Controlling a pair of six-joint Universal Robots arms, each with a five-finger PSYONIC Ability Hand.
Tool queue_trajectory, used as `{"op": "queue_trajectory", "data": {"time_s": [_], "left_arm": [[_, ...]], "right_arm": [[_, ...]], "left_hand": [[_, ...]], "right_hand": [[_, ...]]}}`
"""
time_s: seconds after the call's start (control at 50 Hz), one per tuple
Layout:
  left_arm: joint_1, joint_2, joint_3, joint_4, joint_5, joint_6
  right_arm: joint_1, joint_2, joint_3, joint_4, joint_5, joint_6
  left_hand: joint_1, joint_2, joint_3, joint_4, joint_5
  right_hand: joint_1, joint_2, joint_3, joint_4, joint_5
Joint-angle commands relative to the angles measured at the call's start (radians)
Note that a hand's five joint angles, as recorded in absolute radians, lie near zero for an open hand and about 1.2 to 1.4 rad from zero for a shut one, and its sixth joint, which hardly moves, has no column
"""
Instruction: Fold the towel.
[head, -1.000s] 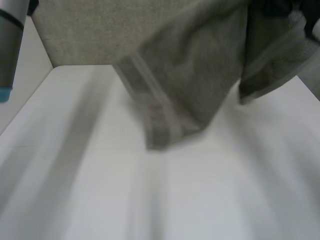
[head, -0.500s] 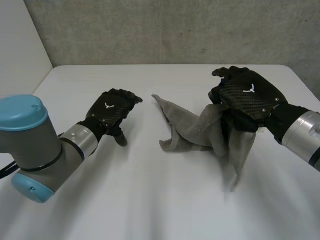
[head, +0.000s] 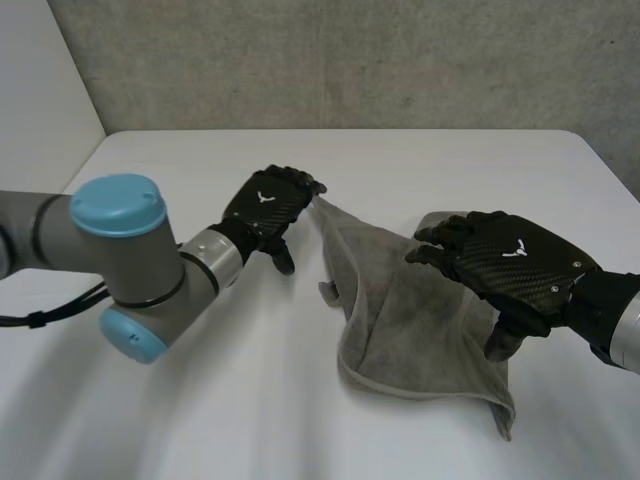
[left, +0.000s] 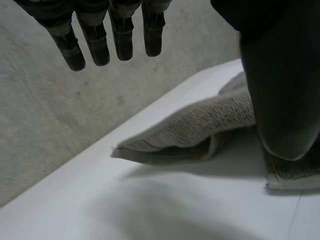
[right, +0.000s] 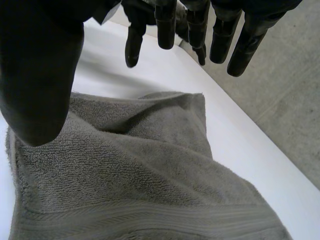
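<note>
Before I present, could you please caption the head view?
Grey towel lies rumpled on the white table; left hand at its far corner, right hand over it.

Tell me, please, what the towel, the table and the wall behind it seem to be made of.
Towel: grey terry cloth, probably cotton; its looped pile and a flat woven band show.
Table: smooth, even white top, matte, perhaps laminate.
Wall: rough, speckled grey, likely concrete.

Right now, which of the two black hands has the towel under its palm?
The right hand, spread open over the grey towel. The left hand reaches just to the towel's far corner, fingers slightly bent.
</note>
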Motion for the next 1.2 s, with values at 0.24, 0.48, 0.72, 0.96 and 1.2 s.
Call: {"op": "queue_trajectory", "data": {"time_s": [0.24,0.48,0.72,0.96,1.2], "left_arm": [[-0.011,-0.178,0.158,0.007,0.059,0.158],[-0.027,-0.261,0.262,0.050,0.068,0.165],[-0.047,-0.314,0.299,0.073,0.124,0.169],[-0.049,-0.341,0.354,0.084,0.116,0.177],[-0.037,-0.167,0.240,0.116,0.061,0.212]], "right_arm": [[-0.004,0.013,0.096,-0.084,0.001,0.042],[0.010,0.050,0.128,-0.171,0.007,0.202],[-0.001,0.061,0.127,-0.171,0.007,0.200],[-0.006,0.084,0.139,-0.174,0.007,0.218],[-0.055,0.076,0.233,-0.269,0.099,0.289]], "left_hand": [[-0.061,-0.015,-0.043,-0.050,0.002],[0.194,0.240,-0.043,-0.050,0.256],[0.251,0.296,-0.043,-0.050,0.313],[1.097,1.143,-0.043,-0.050,1.160],[1.099,1.145,-0.043,-0.050,1.161]], "right_hand": [[-0.075,-0.081,-0.007,-0.060,-0.061],[-0.075,-0.081,-0.007,-0.060,-0.061],[-0.075,-0.081,-0.007,-0.060,-0.061],[-0.075,-0.081,-0.007,-0.060,-0.061],[-0.075,-0.081,-0.007,-0.060,-0.061]]}}
